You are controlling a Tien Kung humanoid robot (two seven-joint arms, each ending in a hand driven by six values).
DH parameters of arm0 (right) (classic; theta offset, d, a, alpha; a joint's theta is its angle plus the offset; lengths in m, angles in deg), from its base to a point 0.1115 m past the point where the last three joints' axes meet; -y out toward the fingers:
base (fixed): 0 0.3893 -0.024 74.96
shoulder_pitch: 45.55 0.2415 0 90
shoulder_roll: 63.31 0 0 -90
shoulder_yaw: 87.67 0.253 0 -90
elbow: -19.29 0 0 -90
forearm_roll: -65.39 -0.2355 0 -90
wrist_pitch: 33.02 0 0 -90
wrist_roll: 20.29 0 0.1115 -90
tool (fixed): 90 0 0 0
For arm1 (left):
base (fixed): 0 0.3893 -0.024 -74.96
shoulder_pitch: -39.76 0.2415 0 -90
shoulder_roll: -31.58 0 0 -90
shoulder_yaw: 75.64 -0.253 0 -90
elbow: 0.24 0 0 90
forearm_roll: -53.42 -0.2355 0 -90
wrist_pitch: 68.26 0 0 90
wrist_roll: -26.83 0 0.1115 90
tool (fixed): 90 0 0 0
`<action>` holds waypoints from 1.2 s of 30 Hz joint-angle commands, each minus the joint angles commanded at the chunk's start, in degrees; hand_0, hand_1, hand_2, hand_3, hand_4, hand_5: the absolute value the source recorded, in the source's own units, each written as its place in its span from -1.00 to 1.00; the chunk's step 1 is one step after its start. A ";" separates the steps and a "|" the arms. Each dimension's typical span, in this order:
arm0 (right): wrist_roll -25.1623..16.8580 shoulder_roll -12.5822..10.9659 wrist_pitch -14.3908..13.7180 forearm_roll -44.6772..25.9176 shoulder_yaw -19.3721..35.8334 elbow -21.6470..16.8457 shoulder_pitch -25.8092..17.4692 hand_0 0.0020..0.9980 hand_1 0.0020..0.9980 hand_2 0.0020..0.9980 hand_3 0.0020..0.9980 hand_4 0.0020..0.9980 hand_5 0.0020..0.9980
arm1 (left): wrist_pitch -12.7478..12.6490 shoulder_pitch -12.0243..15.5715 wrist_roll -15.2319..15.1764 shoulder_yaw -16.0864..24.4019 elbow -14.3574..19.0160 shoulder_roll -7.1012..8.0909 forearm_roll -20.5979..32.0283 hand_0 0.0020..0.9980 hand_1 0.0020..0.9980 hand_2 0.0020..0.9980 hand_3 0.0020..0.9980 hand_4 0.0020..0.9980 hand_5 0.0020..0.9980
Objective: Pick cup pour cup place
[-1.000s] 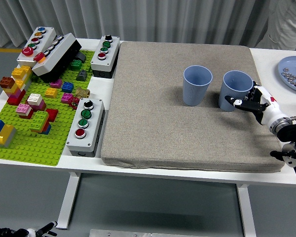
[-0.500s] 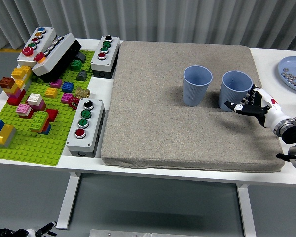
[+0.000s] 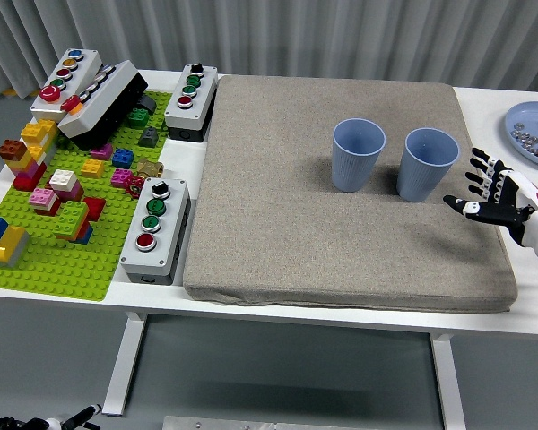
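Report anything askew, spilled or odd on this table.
One thing: the long button box at the far left lies tilted, propped across another button box and the green brick plate. Both blue cups stand upright on the mat; no spill shows.

Two cups (image 3: 359,154) (image 3: 428,163) stand side by side with a narrow gap; bare mat (image 3: 278,224) lies in front and left.

Two pale blue cups (image 3: 359,154) (image 3: 427,163) on a grey-beige mat (image 3: 278,206); green brick baseplate (image 3: 45,260).
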 joint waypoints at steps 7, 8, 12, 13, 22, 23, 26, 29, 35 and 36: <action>-0.73 0.73 -1.43 -1.01 -0.38 -0.78 0.90 0.97 0.94 1.00 1.00 0.69 -0.63 | 0.18 0.44 0.06 -0.09 0.00 0.00 0.32 0.70 0.73 0.77 0.54 0.19 1.00; -1.07 0.87 -1.94 -1.31 -0.48 -0.64 1.34 0.97 0.94 1.00 1.00 0.69 -0.63 | 0.17 0.44 0.07 -0.12 0.00 -0.02 0.39 0.70 0.73 0.77 0.54 0.19 1.00; -6.26 1.61 -10.62 -6.14 -0.27 1.70 8.65 0.82 0.74 0.81 0.78 0.64 -0.54 | 0.16 0.21 0.07 -0.42 0.00 0.02 0.65 0.70 0.73 0.77 0.54 0.19 1.00; -6.91 1.39 -12.68 -7.15 -0.16 2.37 11.00 0.82 0.74 0.81 0.78 0.64 -0.54 | 0.16 0.13 0.07 -0.51 0.00 0.07 0.76 0.70 0.73 0.77 0.54 0.19 1.00; -12.77 0.64 -23.22 -17.84 1.30 11.71 24.07 0.78 0.60 0.57 0.60 0.54 0.30 | 0.18 -0.89 -0.12 -0.89 0.00 0.48 1.16 0.70 0.73 0.77 0.54 0.19 1.00; -13.49 1.07 -23.43 -18.75 1.49 12.88 24.70 0.71 0.49 0.41 0.44 0.50 0.68 | 0.19 -0.96 -0.14 -0.93 0.00 0.47 1.19 0.70 0.73 0.77 0.54 0.19 1.00; -15.48 2.94 -22.85 -20.44 2.38 17.72 26.11 0.71 0.49 0.41 0.44 0.50 0.68 | 0.20 -1.16 -0.17 -1.05 0.00 0.38 1.24 0.70 0.73 0.77 0.54 0.19 1.00; -16.07 4.80 -22.44 -19.65 3.00 20.50 26.09 0.66 0.44 0.34 0.39 0.46 1.00 | 0.18 -1.25 -0.21 -1.47 0.00 0.21 1.57 0.70 0.73 0.76 0.54 0.19 1.00; -15.97 6.07 -21.99 -17.98 2.81 20.74 25.32 0.68 0.45 0.36 0.40 0.46 1.00 | 0.20 -1.25 -0.21 -1.68 0.00 0.03 1.62 0.70 0.73 0.77 0.54 0.19 1.00; -15.93 6.12 -22.08 -17.67 2.74 20.57 25.30 0.68 0.45 0.36 0.40 0.46 1.00 | 0.20 -1.22 -0.19 -1.70 0.00 0.02 1.60 0.70 0.73 0.77 0.54 0.19 1.00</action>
